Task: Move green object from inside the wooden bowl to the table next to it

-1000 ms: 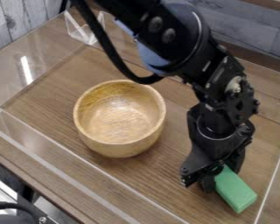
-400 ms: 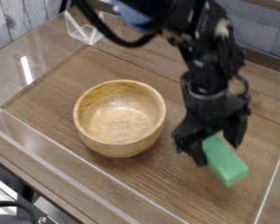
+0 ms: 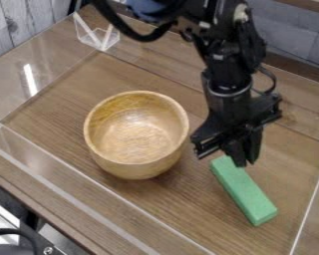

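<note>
- Gripper [image 3: 233, 149]: pointed steeply downward from the black arm [image 3: 222, 40], its dark fingers spread open and empty. It stands just above the far end of the green object, apart from it; the block is plainly not held.
- Green object [image 3: 243, 189]: a flat, elongated green block lying on its broad face, one end under the gripper and the other pointing toward the near right corner. It rests entirely outside the bowl, beside the bowl's right flank with a narrow strip of tabletop between them. Lying flat, it is stable and unlikely to roll or tip.
- Wooden bowl [image 3: 136, 132]: upright and empty, its grained interior fully exposed. Its position to the left of the block fits the required "next to it" placement.
- Table [image 3: 96, 204]: brown wood-grain surface bounded by clear acrylic walls [image 3: 49, 50]; the block lies well inside them.
- Judgement: the transfer appears complete; what remains is presumably a clear withdrawal, lifting without nudging the block.
</note>
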Robot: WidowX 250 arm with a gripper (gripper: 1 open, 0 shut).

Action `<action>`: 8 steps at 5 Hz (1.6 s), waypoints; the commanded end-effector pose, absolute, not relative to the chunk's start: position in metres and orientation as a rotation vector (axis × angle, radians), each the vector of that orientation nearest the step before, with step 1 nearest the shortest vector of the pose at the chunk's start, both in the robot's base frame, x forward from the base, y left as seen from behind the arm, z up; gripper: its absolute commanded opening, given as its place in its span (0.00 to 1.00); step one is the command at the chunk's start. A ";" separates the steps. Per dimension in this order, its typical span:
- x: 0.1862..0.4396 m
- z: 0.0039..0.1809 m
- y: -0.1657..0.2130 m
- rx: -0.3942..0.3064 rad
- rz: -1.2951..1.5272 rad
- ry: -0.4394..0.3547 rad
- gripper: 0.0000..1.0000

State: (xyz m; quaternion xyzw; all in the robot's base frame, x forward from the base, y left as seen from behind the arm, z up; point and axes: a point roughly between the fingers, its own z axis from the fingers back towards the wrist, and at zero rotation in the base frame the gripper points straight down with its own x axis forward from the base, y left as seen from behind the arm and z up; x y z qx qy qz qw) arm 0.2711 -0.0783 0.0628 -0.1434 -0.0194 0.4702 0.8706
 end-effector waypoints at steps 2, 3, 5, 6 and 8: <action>0.296 0.110 -0.059 -0.389 0.926 -0.066 0.00; 0.302 0.117 -0.038 -0.414 0.922 -0.064 0.00; 0.297 0.118 -0.038 -0.420 0.914 -0.064 0.00; 0.291 0.127 -0.040 -0.424 0.919 -0.064 0.00; 0.280 0.120 -0.049 -0.423 0.935 -0.066 0.00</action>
